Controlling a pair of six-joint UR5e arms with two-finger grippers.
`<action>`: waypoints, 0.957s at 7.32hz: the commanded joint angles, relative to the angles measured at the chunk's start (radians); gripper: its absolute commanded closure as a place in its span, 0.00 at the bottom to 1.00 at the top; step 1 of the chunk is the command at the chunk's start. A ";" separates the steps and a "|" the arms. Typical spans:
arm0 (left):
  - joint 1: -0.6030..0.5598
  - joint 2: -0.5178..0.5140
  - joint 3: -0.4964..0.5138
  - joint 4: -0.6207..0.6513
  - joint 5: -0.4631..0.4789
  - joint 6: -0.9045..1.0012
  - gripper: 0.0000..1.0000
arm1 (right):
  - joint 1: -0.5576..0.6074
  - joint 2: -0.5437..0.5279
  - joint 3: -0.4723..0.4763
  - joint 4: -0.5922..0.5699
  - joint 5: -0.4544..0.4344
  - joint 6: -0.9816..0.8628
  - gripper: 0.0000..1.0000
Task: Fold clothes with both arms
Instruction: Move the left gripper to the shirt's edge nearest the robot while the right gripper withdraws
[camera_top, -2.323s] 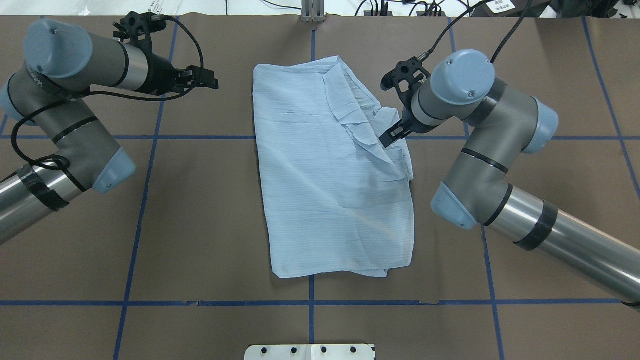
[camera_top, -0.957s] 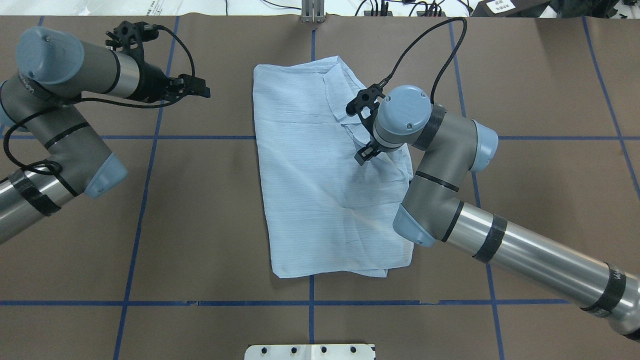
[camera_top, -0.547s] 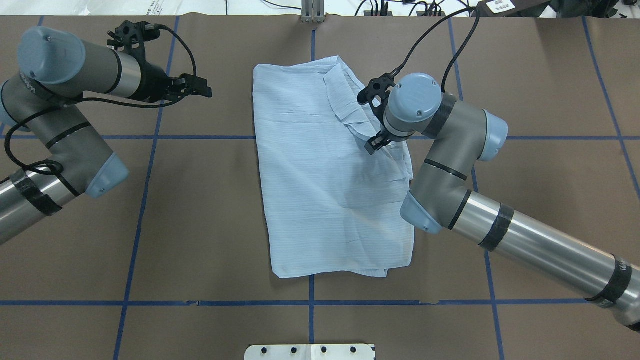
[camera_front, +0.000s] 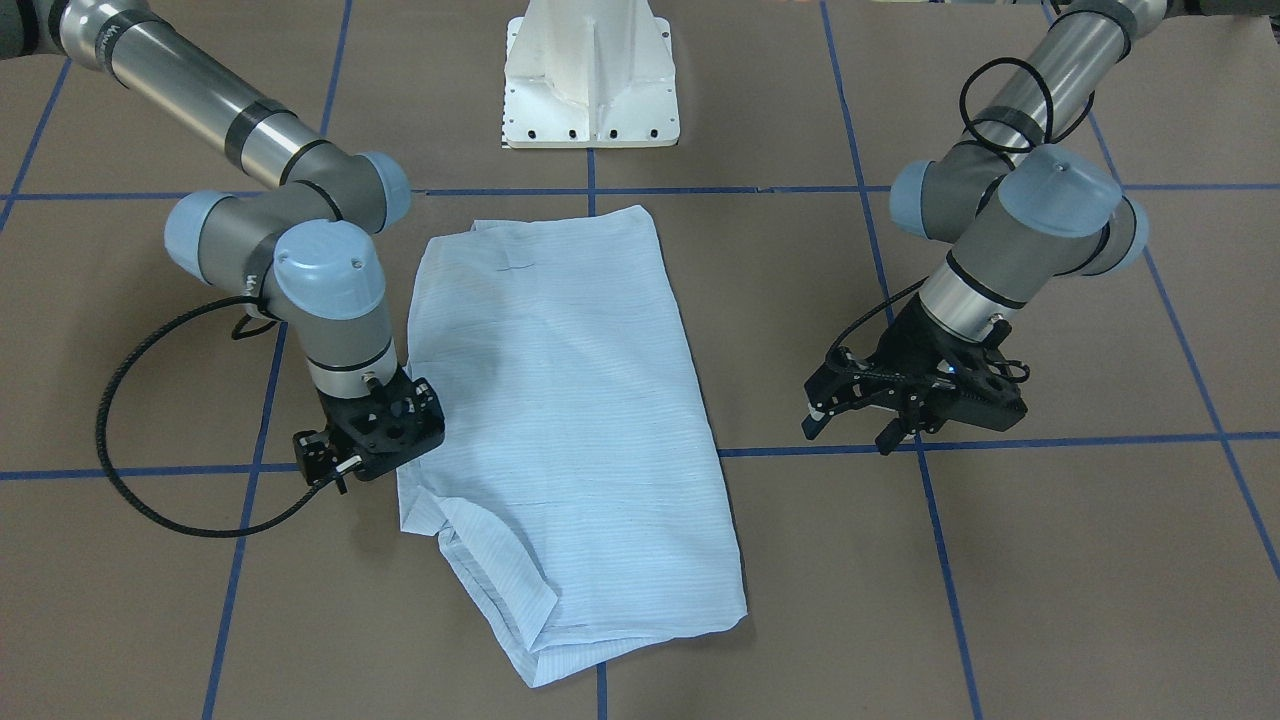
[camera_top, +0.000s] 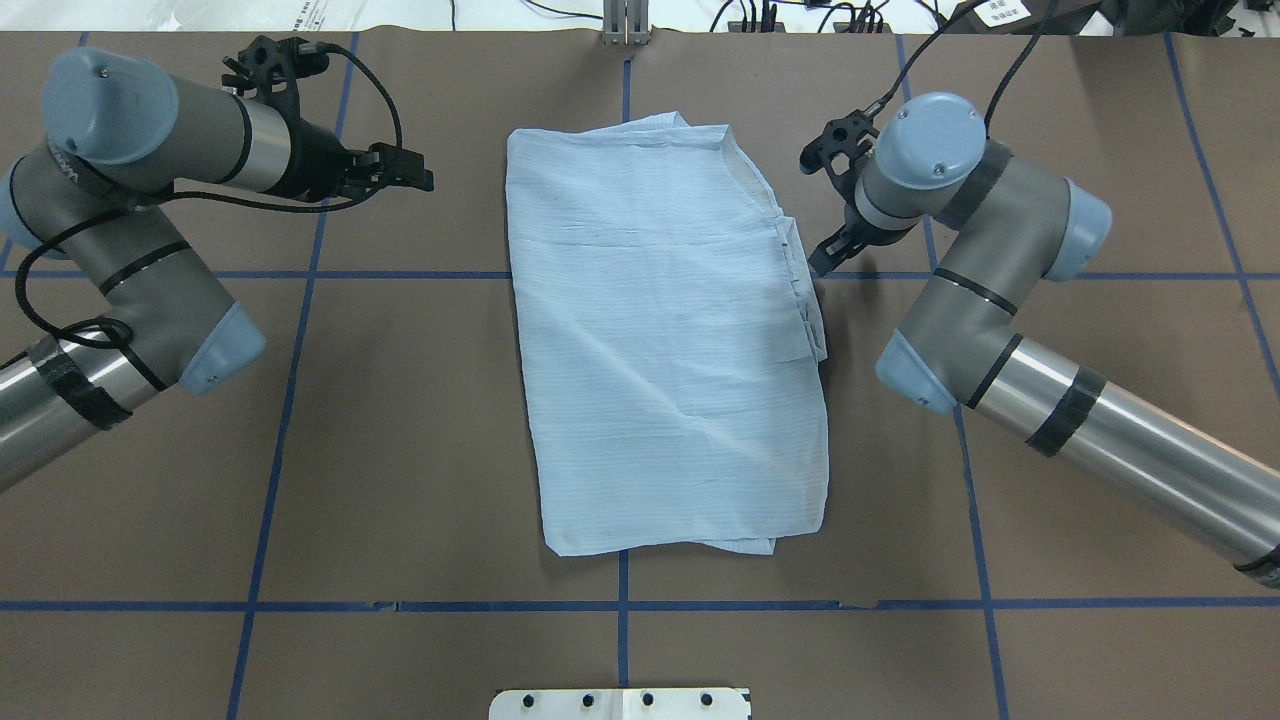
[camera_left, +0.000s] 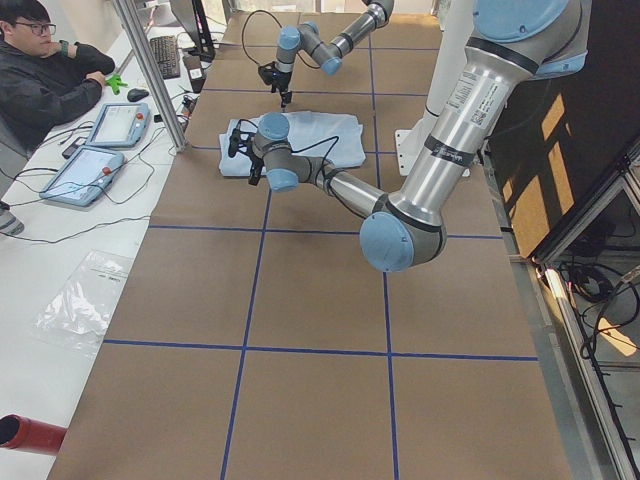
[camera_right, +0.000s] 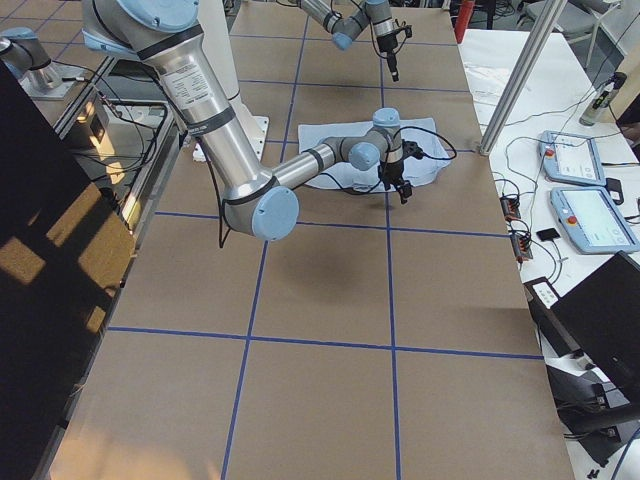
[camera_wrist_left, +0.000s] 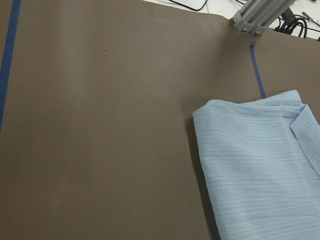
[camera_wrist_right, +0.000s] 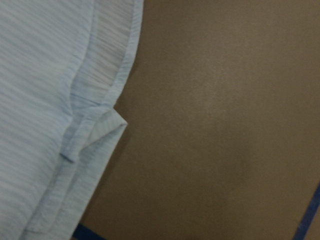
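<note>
**Folded shirt lies lengthwise at mid-table, an arm on each flank**

Much stays hidden. The right gripper (camera_top: 820, 260) points down under its own wrist, but its jaws are plainly spread. Collar, buttons and neck tag are tucked out of sight, so neither end reads as the neck.

From overhead, the shirt (camera_top: 660, 340) is a tall rectangle at the centre of the table (camera_top: 400, 450). Its long axis runs from 12 to 6 o'clock, with the near end leaning slightly toward 5. The cloth is thin, pale blue and finely striped — smooth across the top, with stacked hems stepping along the 3 o'clock edge.

The right gripper hangs just beside that edge at about 2 o'clock. The left gripper (camera_front: 850, 428) is well apart from the shirt at 10 o'clock, its fingers spread and holding nothing. Blue tape lines (camera_top: 400, 275) grid the matte brown table cover.
</note>
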 joint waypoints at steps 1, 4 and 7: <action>0.000 -0.006 -0.002 -0.001 0.002 0.001 0.00 | 0.046 0.006 0.000 0.018 0.056 -0.013 0.00; 0.022 0.000 -0.092 0.044 -0.010 -0.093 0.00 | 0.054 0.009 0.067 0.003 0.168 0.065 0.00; 0.181 0.051 -0.325 0.267 0.009 -0.273 0.00 | 0.060 -0.104 0.217 0.010 0.202 0.206 0.00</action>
